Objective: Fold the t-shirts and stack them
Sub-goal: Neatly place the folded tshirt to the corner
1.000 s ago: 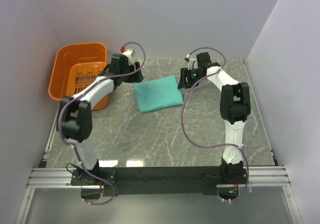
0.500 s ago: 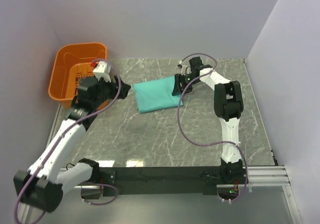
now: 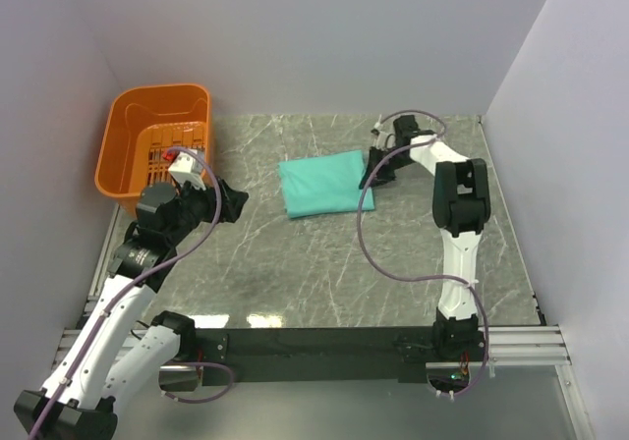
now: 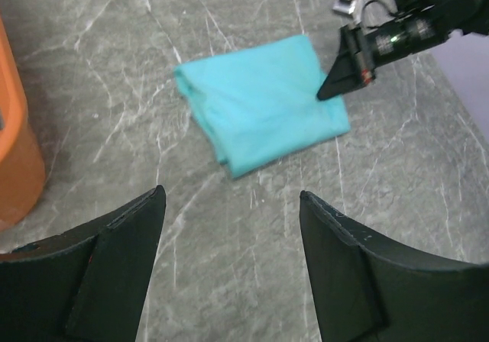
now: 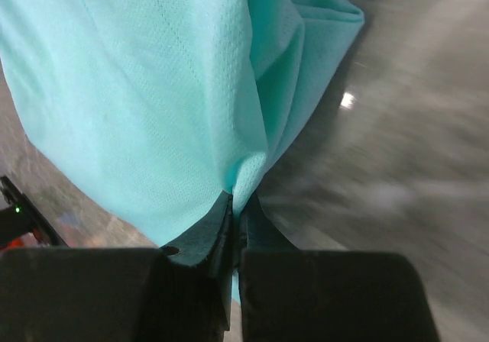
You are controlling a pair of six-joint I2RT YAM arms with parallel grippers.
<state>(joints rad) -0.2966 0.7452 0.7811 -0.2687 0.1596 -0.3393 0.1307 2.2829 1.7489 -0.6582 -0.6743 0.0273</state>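
A folded teal t-shirt (image 3: 322, 184) lies on the marble table behind the middle; it also shows in the left wrist view as a t-shirt (image 4: 260, 101) and fills the right wrist view as a t-shirt (image 5: 145, 82). My right gripper (image 3: 372, 177) is shut on the shirt's right edge, a pinch of cloth between its fingertips (image 5: 238, 198). My left gripper (image 3: 236, 202) hangs open over bare table to the left of the shirt, apart from it; its fingers (image 4: 126, 235) hold nothing.
An orange plastic basket (image 3: 128, 136) stands at the back left, close to the left arm; its wall (image 4: 14, 159) shows at the left wrist view's edge. White walls close in the table on three sides.
The right gripper has shut on the shirt's right edge and the shirt has shifted slightly right. The left arm has pulled back from the shirt toward the near left, its jaws open.
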